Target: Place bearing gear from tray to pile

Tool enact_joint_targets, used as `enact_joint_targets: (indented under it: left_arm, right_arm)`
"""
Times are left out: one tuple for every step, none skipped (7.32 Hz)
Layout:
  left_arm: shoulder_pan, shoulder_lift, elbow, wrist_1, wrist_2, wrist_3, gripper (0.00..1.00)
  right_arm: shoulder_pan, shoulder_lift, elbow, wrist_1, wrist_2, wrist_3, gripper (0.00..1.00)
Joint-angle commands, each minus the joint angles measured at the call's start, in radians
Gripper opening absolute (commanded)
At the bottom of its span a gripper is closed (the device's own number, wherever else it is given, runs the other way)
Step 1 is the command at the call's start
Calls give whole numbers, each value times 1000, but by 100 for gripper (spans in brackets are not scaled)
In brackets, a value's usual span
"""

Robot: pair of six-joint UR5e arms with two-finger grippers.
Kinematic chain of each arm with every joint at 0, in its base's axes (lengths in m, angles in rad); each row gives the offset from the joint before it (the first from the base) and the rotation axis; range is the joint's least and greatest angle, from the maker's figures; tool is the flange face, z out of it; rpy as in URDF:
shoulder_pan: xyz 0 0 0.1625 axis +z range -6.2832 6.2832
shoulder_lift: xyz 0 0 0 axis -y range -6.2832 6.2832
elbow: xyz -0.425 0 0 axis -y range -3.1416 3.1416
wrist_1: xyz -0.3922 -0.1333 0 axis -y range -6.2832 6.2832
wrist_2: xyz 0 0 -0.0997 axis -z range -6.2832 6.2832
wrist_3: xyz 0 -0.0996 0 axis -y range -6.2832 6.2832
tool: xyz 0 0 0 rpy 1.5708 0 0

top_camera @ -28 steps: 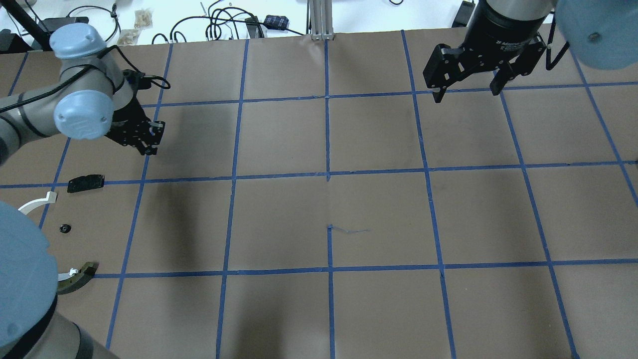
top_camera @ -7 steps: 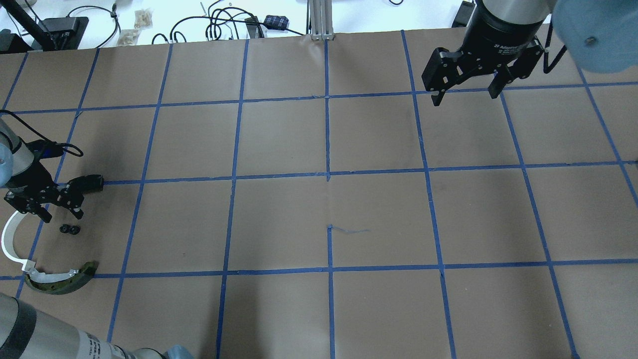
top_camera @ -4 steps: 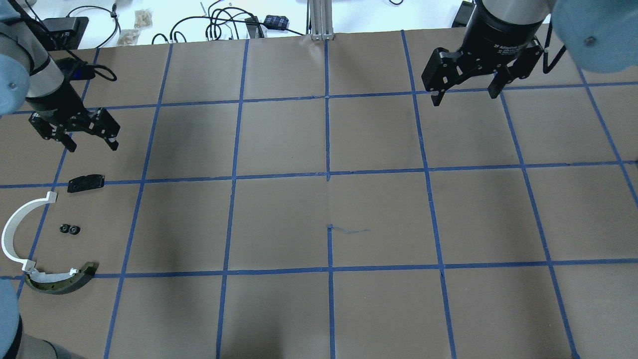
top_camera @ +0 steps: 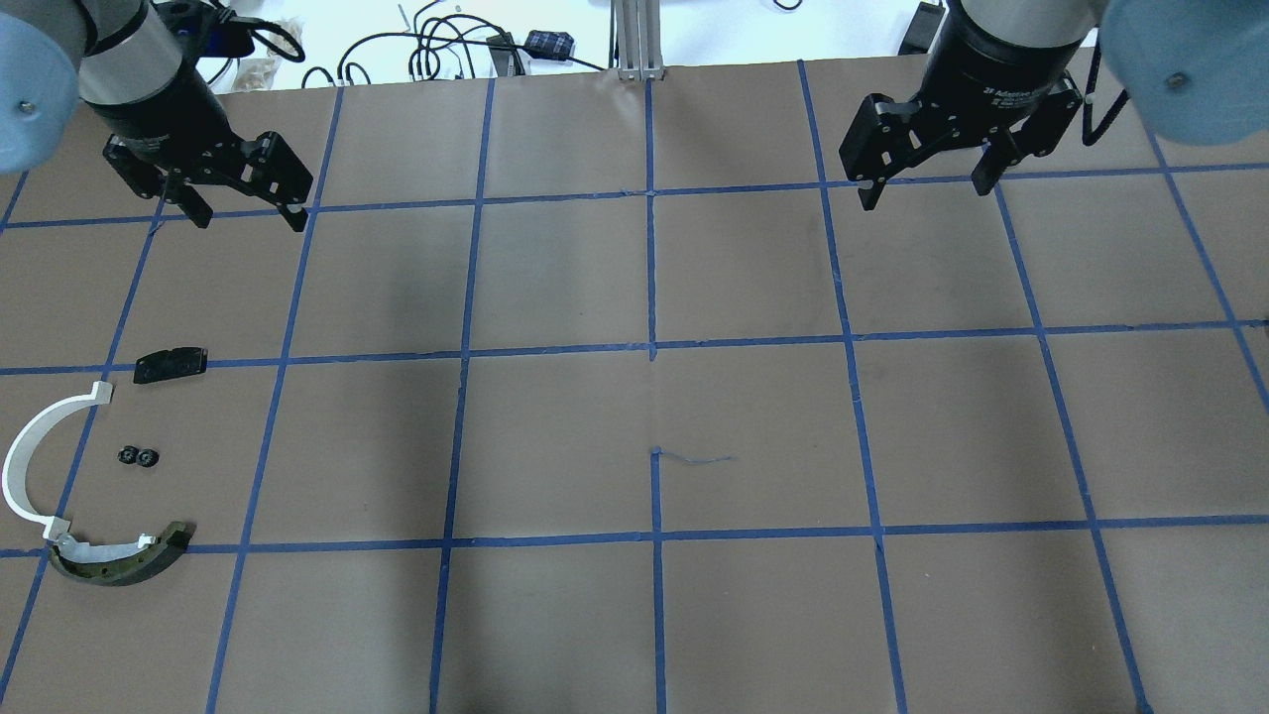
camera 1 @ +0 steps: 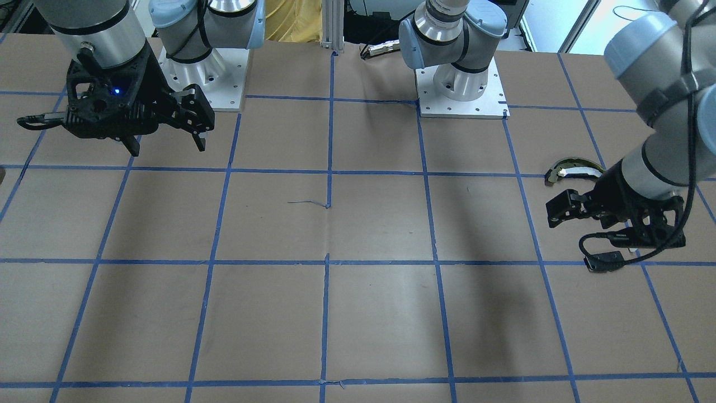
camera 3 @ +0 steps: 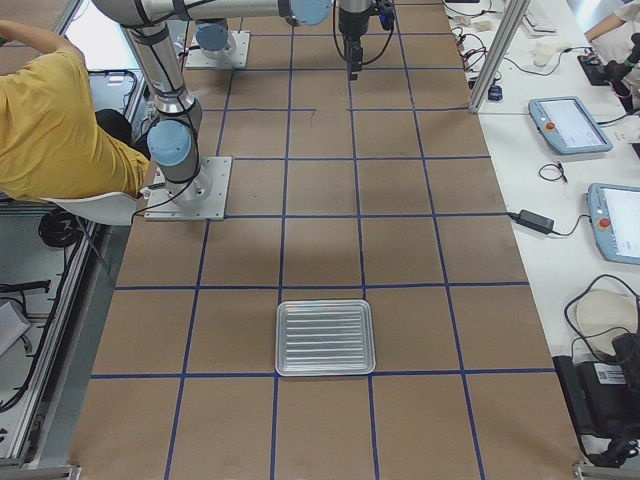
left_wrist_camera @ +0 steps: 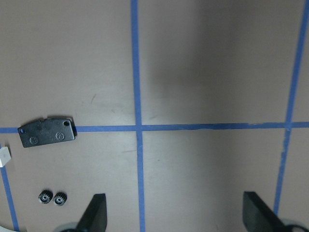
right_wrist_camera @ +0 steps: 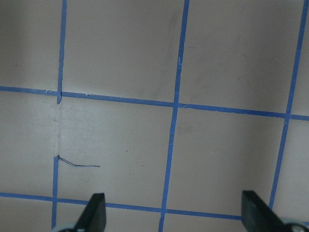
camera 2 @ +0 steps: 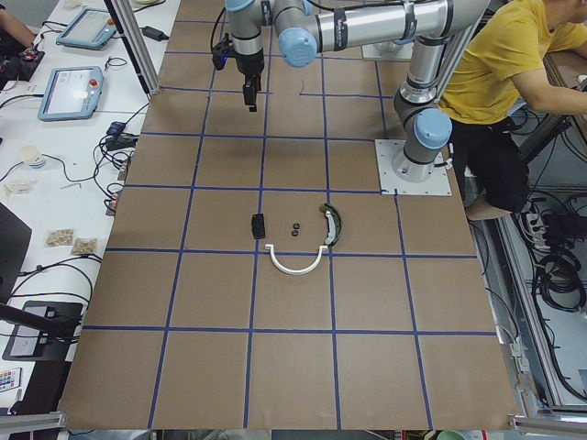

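Standing wide apart, the jaws of the left gripper [top_camera: 250,220] hold nothing and touch nothing, and this gripper hangs above the surface [top_camera: 654,416] with its fingers pointing straight down. Its wrist view looks down between the two fingertips on a crossing of blue tape lines [left_wrist_camera: 139,127]. The jaws of the right gripper [top_camera: 929,190] are spread equally wide and also empty, pointing down over the far right part of the surface, well apart from every part. The two bearing gears [top_camera: 138,456] lie just beside each other inside the pile, between the flat black plate [top_camera: 171,364] and the dark olive-edged curved piece [top_camera: 119,565], with the white curved arc [top_camera: 38,418] bending around them on the outer side. In the overhead view the gears are too small to show any detail, and only the left wrist view shows their teeth. In that wrist view the white arc is cut off at the edge, so only one corner of it appears. In the front-facing view the left arm covers most of the pile, and the olive piece and the flat black plate show past it. The metal tray [camera 3: 325,338] shows only in the exterior right view, at the end of the surface opposite to the pile.
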Motion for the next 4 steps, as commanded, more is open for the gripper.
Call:
enact_joint_targets:
  left_arm:
    - [-82, 52, -12, -22, -7, -92, 100]
    - [-91, 64, -41, -20, -7, -128, 100]
    - [-105, 79, -80, -17, -16, -157, 100]
    - [-111, 116, -101, -18, -58, -142, 100]
  right_arm:
    - [1, 0, 0, 1, 0, 0, 100]
    - [1, 0, 0, -1, 0, 0, 100]
    - [1, 0, 0, 1, 0, 2, 100]
    - [1, 0, 0, 1, -2, 0, 100]
